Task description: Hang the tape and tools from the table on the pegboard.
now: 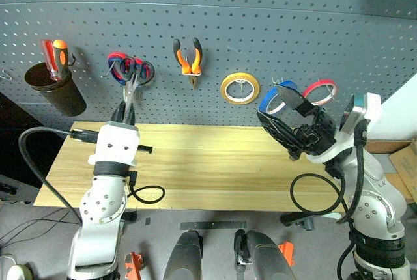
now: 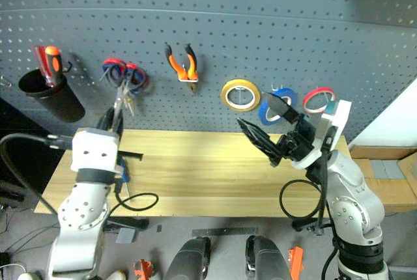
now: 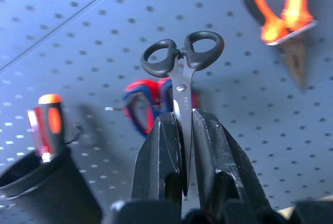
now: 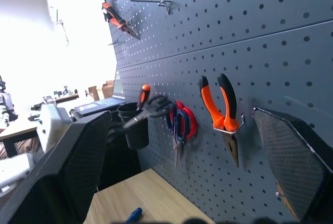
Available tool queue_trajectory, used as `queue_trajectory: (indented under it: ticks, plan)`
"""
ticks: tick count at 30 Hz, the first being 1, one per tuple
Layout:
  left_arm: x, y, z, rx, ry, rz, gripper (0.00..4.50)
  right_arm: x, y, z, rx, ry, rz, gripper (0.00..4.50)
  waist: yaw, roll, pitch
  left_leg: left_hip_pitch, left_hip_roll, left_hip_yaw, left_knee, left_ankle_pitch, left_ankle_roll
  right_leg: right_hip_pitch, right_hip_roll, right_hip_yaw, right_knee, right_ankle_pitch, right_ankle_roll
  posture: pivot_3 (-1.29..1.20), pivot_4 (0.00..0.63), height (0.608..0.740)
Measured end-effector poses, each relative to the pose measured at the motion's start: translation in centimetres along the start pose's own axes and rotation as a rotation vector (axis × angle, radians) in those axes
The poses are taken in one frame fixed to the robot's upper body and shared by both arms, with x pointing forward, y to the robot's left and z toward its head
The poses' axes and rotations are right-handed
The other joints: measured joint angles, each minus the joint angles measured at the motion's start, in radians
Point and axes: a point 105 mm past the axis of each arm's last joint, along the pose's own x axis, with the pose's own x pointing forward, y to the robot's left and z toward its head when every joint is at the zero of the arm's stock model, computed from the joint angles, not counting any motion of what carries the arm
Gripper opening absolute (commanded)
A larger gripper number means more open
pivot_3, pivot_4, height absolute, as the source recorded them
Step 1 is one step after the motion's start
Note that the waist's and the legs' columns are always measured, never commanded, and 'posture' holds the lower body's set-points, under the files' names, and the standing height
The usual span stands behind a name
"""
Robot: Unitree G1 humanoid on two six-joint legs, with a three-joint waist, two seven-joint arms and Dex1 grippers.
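The black-handled scissors, gripped by the blades in the closed left gripper at the left of the frame, are raised before the pegboard, apparently needing a handle loop threaded onto a free hook, while the right gripper is held open and empty.

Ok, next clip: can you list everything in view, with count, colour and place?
Pegboard: one, dark grey, behind the table.
Table: one, light wood, below the board.
Cup: one, black, hung on the board's left, holding red and orange screwdrivers.
Red-and-blue scissors: one pair, hung on the board.
Pliers: one, orange and black, hung on the board.
Tape rolls: yellow, blue, red, in a row on the board.
Black scissors: one pair, held.
Blue-handled screwdriver: one, on the table.
Left gripper: shut on the scissors' blades.
Right gripper: open, before the blue tape.
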Motion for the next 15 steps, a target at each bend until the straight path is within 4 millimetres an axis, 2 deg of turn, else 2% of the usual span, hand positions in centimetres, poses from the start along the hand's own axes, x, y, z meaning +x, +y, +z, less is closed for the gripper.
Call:
queue_trajectory:
  ticks: [5, 15]
  plan:
    - [-0.4, 0.9, 0.8, 0.005, -0.005, 0.014, 0.05, 0.0, 0.0, -0.5, 0.019, 0.012, 0.011, 4.5, 0.016, 0.0, -0.002, 0.002, 0.0, -0.001, 0.0, 0.0, 0.0, 0.001, 0.001, 0.0, 0.002, 0.0, 0.0, 0.24, 0.184, 0.74]
    - [-1.4, 3.6, -1.4, -0.005, 0.087, 0.13, 0.05, 0.2, -0.3, -1.3, 0.05, 0.03, 0.03, 4.5, 0.025, 0.0, -0.003, 0.002, 0.0, -0.001, 0.001, 0.0, 0.001, 0.001, 0.001, 0.0, 0.003, 0.0, 0.0, 0.27, 0.188, 0.74]
